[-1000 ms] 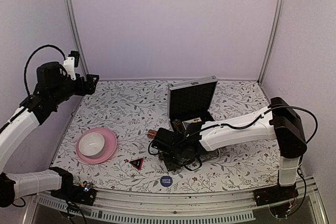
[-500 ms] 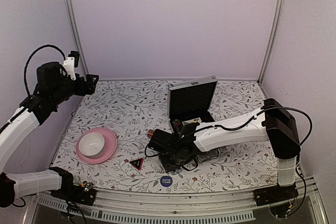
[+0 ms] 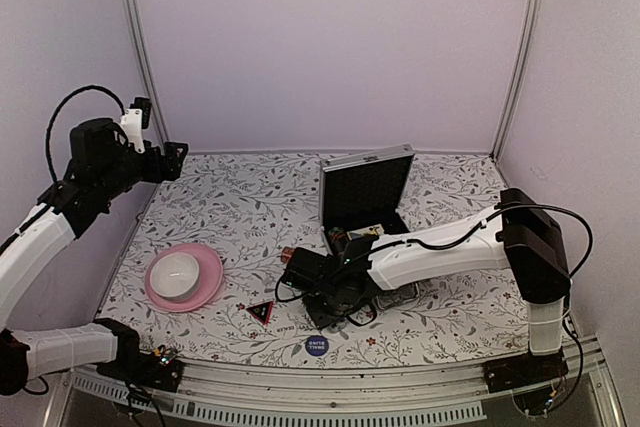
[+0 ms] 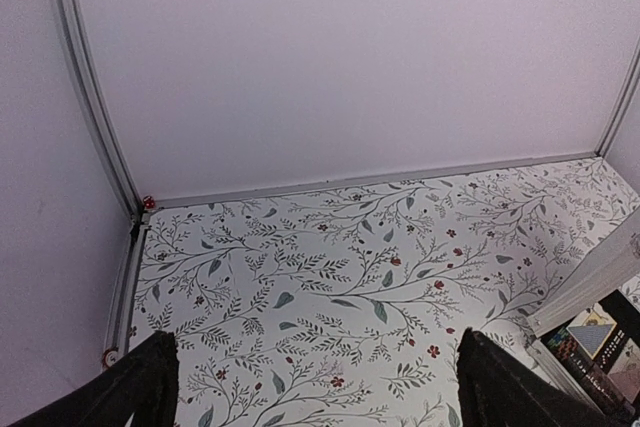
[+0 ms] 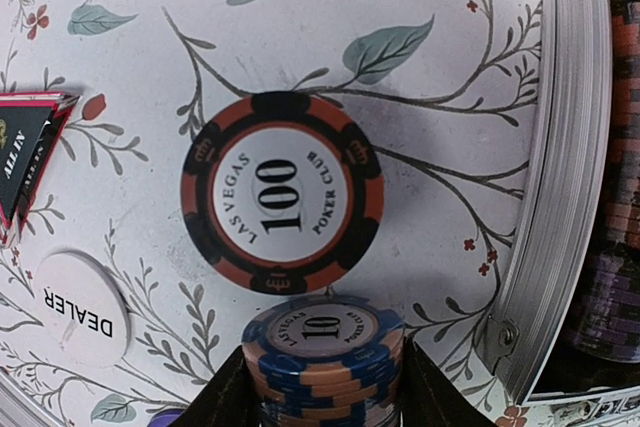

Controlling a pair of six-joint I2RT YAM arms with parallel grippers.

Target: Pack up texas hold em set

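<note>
The silver case [image 3: 367, 187] stands open at mid-table with its black-lined lid upright; its rim [image 5: 560, 147] runs down the right of the right wrist view, with chips [image 5: 615, 287] inside. My right gripper [image 5: 322, 387] [image 3: 312, 275] is low on the table just left of the case, shut on a short stack of blue-and-orange "10" chips [image 5: 325, 342]. A stack of black-and-red "100" chips stands just beyond the held stack. Close by are a white dealer button [image 5: 85, 309], the red-black triangle [image 3: 261, 311] [image 5: 25, 147] and the blue disc [image 3: 316, 345]. My left gripper [image 3: 175, 159] [image 4: 320, 397] hangs open, high at the far left.
A pink plate [image 3: 205, 289] with a white bowl [image 3: 176, 274] sits at the front left. A small brown thing [image 3: 289, 255] lies just left of my right gripper. Metal frame posts stand at the back corners. The case's corner [image 4: 590, 347] shows at the lower right of the left wrist view.
My right arm has shifted slightly to the left beside the case. The left arm has not moved.
</note>
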